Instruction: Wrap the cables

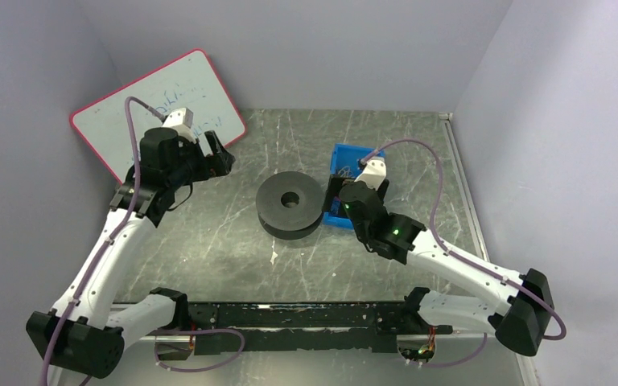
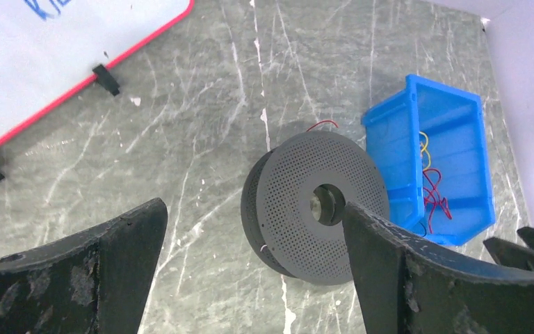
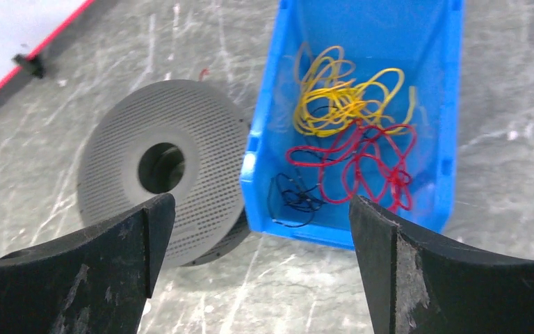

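Observation:
A dark grey perforated spool point(image 1: 290, 205) lies flat mid-table; it also shows in the left wrist view point(image 2: 320, 209) and the right wrist view point(image 3: 160, 163). A very thin red wire point(image 2: 322, 125) peeks out in a small loop at the spool's far edge; only a tiny red bit point(image 3: 204, 72) of it shows in the right wrist view. My left gripper point(image 1: 224, 157) is open and empty, up and left of the spool point(image 2: 254, 216). My right gripper point(image 1: 336, 197) is open and empty over the near left corner of the blue bin point(image 3: 261, 209).
A blue bin point(image 1: 346, 153) stands right of the spool, touching it, and holds a tangle of yellow, red and black wires point(image 3: 351, 139). A red-framed whiteboard point(image 1: 157, 104) leans at the back left. Walls close in on three sides.

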Robot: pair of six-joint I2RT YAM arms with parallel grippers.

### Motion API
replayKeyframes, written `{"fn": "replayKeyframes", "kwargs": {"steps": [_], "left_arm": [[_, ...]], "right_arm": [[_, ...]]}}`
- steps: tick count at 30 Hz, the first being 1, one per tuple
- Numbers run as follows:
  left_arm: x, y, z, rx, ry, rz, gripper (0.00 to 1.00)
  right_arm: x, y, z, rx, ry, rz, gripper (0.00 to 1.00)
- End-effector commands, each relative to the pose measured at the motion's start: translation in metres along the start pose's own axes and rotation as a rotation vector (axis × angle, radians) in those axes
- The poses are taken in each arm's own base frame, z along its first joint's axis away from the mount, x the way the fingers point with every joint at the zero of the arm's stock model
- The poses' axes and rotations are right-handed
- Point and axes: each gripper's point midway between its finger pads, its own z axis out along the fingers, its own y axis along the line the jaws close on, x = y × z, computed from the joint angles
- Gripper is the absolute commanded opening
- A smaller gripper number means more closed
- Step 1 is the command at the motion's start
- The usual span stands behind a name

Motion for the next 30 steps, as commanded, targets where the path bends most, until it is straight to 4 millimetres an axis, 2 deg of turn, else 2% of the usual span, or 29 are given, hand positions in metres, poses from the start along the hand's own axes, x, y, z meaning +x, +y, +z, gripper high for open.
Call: {"fn": "replayKeyframes", "kwargs": {"steps": [1, 5, 12, 18, 22, 30], "left_arm": [[-0.009, -0.021, -0.020, 0.082, 0.022, 0.134, 1.00], [-0.009, -0.043, -0.027, 0.128, 0.023, 0.199, 0.99], [0.014, -0.098, -0.030, 0.200, 0.081, 0.344, 1.00], [0.033, -0.127, -0.034, 0.244, 0.068, 0.476, 1.00], [0.040, -0.132, -0.040, 0.305, 0.000, 0.552, 0.99], [0.040, -0.134, -0.065, 0.446, -0.152, 0.568, 1.00]], "right_arm": [[-0.016, -0.031, -0.003, 0.181, -0.039, -0.036, 1.00], [-0.025, -0.031, -0.006, 0.201, -0.027, -0.080, 1.00], [-0.036, -0.025, -0.008, 0.187, -0.018, -0.123, 1.00], [-0.036, -0.025, -0.013, 0.157, -0.006, -0.179, 1.00], [-0.053, -0.030, -0.025, 0.147, -0.065, -0.158, 1.00], [-0.083, -0.055, -0.055, 0.169, -0.188, -0.111, 1.00]]}}
